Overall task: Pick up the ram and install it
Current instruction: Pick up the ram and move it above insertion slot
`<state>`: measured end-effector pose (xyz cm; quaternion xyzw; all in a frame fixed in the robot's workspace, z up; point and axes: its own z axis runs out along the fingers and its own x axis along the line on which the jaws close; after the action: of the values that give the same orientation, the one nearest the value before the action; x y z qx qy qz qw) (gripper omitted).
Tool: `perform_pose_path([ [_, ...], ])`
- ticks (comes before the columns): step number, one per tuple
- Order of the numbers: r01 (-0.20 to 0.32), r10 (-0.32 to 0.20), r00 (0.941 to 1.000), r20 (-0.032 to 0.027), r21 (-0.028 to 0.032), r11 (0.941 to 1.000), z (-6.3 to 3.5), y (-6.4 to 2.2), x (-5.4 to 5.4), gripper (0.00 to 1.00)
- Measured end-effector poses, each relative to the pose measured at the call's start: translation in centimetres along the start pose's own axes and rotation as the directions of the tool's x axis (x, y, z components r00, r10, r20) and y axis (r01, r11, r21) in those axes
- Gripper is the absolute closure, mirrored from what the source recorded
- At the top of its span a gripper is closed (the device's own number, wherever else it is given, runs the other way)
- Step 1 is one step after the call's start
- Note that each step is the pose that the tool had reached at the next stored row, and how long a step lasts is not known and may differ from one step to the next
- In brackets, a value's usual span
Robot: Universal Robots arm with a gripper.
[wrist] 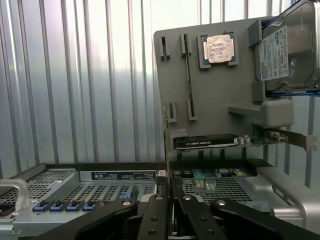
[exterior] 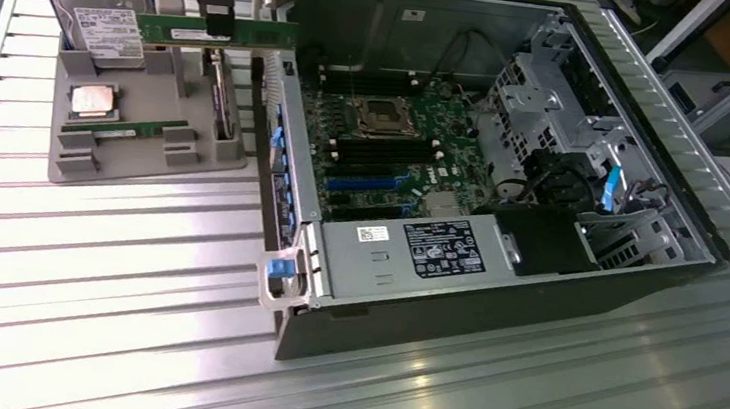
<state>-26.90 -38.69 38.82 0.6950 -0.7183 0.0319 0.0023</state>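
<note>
The ram (exterior: pixel 254 35) is a narrow green stick with a white sticker. It hangs level in the air above the gap between the grey holder (exterior: pixel 116 155) and the open computer case (exterior: pixel 475 175). My gripper (exterior: pixel 219 24) comes down from above and is shut on the ram near its middle. In the wrist view the ram (wrist: pixel 165 145) shows edge-on as a thin strip rising from between my black fingers (wrist: pixel 155 215). The black memory slots (exterior: pixel 377 150) on the motherboard lie to the exterior view's right of the ram and lower.
The grey holder (wrist: pixel 210 100) carries a hard drive (exterior: pixel 90 7), a square silver processor (exterior: pixel 94 98), another green stick (exterior: pixel 131 128) and a card with a metal bracket (wrist: pixel 205 142). The case's left wall with blue clips (exterior: pixel 278 156) stands under the ram. A power supply (exterior: pixel 400 253) fills the case's near end.
</note>
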Motion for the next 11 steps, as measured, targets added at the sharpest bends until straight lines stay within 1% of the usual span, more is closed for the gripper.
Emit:
perform_pose_path([
  [2,0.0,0.0,1.0,0.0,0.0001,1.0,0.02,-0.53,0.0,0.87],
  [3,0.0,0.0,1.0,0.0,0.0,1.0,0.04,-1.13,0.0,0.87],
  [6,0.0,0.0,1.0,0.0,0.0,1.0,0.08,-1.85,-0.1,0.87],
  [10,0.0,0.0,1.0,-0.0001,0.0,1.0,0.1,-2.51,-0.1,0.87],
  [11,0.0,0.0,1.0,0.0,0.0,1.0,0.11,-2.8,-0.1,0.87],
])
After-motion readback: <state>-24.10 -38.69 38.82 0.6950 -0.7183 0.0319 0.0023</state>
